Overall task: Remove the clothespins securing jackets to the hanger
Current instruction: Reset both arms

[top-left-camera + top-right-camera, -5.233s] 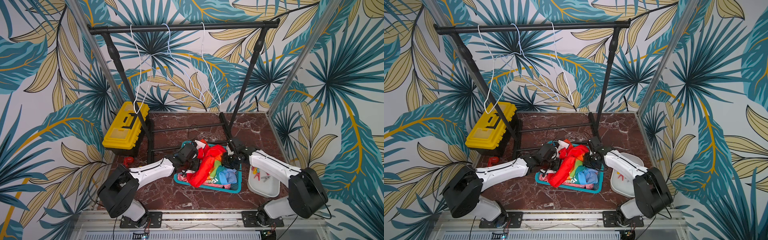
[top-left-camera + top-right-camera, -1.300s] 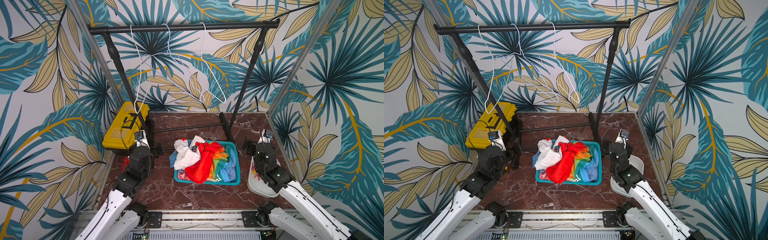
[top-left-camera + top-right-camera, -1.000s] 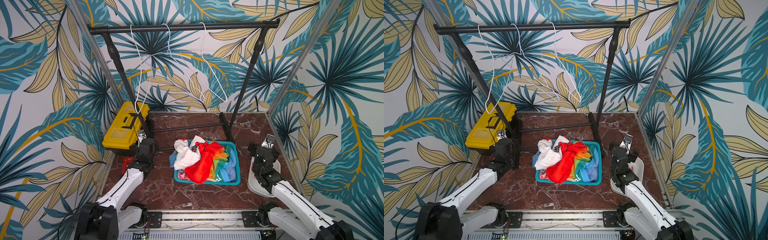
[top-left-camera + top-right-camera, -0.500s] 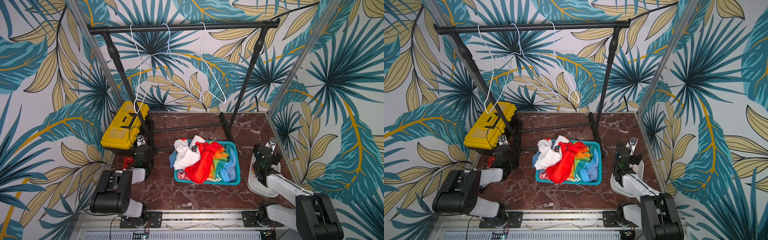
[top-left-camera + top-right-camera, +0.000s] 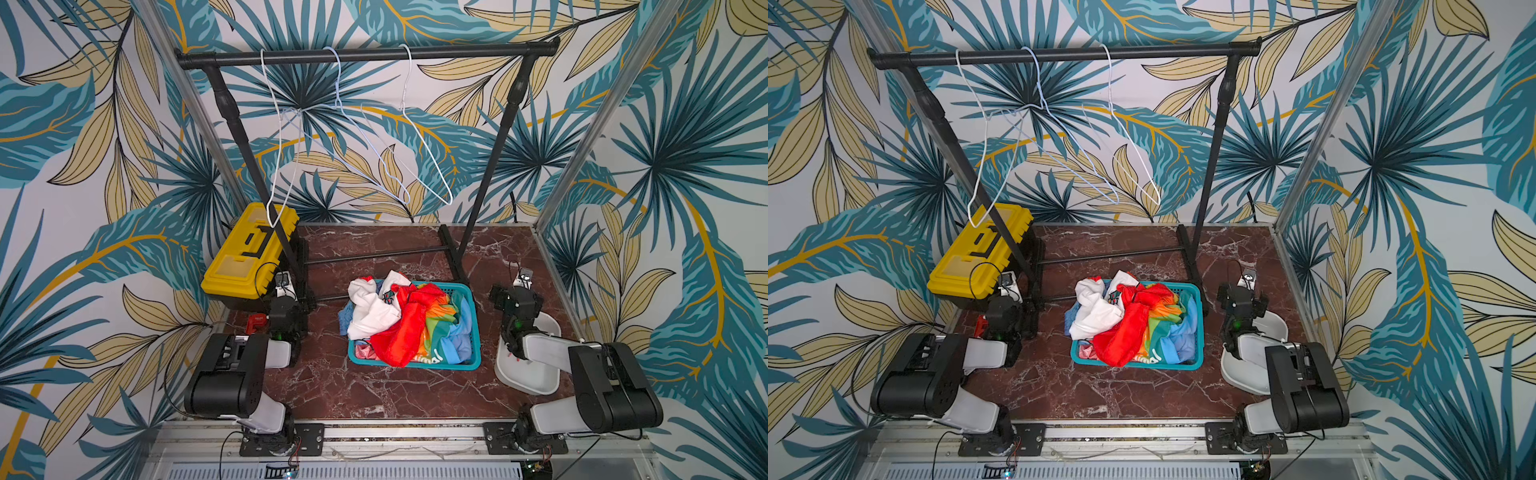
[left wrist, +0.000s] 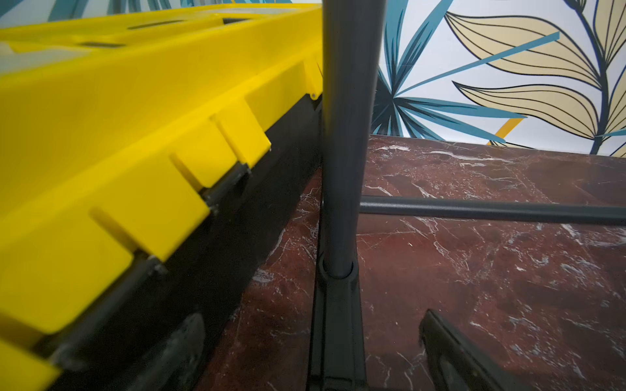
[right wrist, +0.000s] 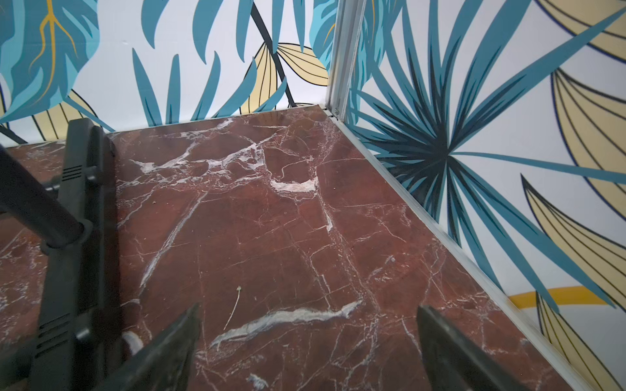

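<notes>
A teal basket (image 5: 473,360) sits mid-table and holds the jackets (image 5: 399,328), heaped together in white, red and rainbow-striped folds that spill over its rim; how many there are cannot be told from the tangle. To its right a white bin (image 5: 530,380) lies largely under the right arm, so the clothespins cannot be made out. A closed yellow toolbox (image 5: 245,253) stands at the far left with a small red object (image 5: 257,322) beside it. The black rack (image 5: 365,52) spans the back, and one upright rises just ahead of the left gripper (image 6: 311,318), to the right of the toolbox. The right gripper (image 7: 308,309) faces bare marble near the other rack foot. Both grippers are spread wide and hold nothing. Two white wire hangers (image 5: 419,137) and a light-blue one hang on the rail; there is one basket, one bin and one toolbox.
</notes>
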Robot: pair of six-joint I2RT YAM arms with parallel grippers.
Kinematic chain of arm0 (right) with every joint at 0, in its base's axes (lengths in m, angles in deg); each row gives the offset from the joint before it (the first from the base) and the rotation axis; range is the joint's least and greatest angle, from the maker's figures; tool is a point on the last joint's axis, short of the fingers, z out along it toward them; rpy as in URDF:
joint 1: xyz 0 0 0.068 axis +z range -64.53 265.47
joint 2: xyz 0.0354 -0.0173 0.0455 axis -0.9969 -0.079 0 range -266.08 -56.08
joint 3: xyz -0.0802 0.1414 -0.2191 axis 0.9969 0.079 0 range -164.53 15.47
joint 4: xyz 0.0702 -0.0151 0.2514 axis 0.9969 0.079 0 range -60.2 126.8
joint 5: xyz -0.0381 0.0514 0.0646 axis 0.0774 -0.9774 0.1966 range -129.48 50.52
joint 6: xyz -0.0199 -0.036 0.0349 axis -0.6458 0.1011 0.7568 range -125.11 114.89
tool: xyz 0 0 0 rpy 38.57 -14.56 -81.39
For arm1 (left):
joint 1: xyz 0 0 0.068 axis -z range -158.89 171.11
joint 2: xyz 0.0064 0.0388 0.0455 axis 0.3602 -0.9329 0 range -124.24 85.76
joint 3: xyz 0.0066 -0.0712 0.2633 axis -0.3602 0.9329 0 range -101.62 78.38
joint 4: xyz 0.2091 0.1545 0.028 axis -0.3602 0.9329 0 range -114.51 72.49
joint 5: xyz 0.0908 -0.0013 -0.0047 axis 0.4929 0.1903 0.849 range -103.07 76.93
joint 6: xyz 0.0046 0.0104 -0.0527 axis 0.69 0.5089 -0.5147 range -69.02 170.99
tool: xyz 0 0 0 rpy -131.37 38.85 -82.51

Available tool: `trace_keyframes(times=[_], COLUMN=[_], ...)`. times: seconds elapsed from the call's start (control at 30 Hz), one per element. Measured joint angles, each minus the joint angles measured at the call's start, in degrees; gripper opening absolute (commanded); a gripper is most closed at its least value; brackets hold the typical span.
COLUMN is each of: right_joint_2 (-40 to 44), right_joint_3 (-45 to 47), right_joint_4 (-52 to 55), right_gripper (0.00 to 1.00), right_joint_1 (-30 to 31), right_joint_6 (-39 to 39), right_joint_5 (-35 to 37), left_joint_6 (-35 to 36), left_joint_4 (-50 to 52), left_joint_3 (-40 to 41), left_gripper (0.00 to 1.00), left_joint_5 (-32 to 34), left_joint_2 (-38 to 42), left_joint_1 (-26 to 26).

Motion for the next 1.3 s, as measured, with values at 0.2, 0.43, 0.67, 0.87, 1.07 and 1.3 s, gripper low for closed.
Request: trace_keyframes(times=[0.2, 0.43, 0.67, 0.87, 1.07, 1.3], right_joint_2=[0.0, 0.0, 0.0, 0.0, 0.0, 0.0], right_joint_3=[-0.3, -0.3, -0.3, -0.3, -0.3, -0.3], right_joint_4=[0.1, 0.1, 0.1, 0.1, 0.1, 0.1], right_gripper=[0.99, 1.00, 0.99, 1.00, 0.99, 1.00], right_joint_1=[-0.6, -0.7, -0.8, -0.8, -0.8, -0.8], right_joint_6=[-0.2, -0.2, -0.2, -0.2, -0.2, -0.2], right_joint_5=[-2.9, -3.6, -4.0, -4.0, -4.0, -4.0], left_joint_6=[0.4, 1.3, 1.7, 1.7, 1.7, 1.7], left_joint_4=[-0.1, -0.1, -0.1, -0.1, -0.1, -0.1], left_joint_3=[-0.7, -0.8, -0.8, -0.8, -0.8, -0.8], left_gripper=[1.00, 1.00, 1.00, 1.00, 1.00, 1.00], left_joint_5=[-0.3, -0.5, -0.5, -0.5, -0.5, -0.5], left_joint_2=[-1.0, -1.2, -1.3, -1.4, -1.4, -1.4], left_joint_1=[0.0, 0.1, 0.3, 0.3, 0.3, 0.3])
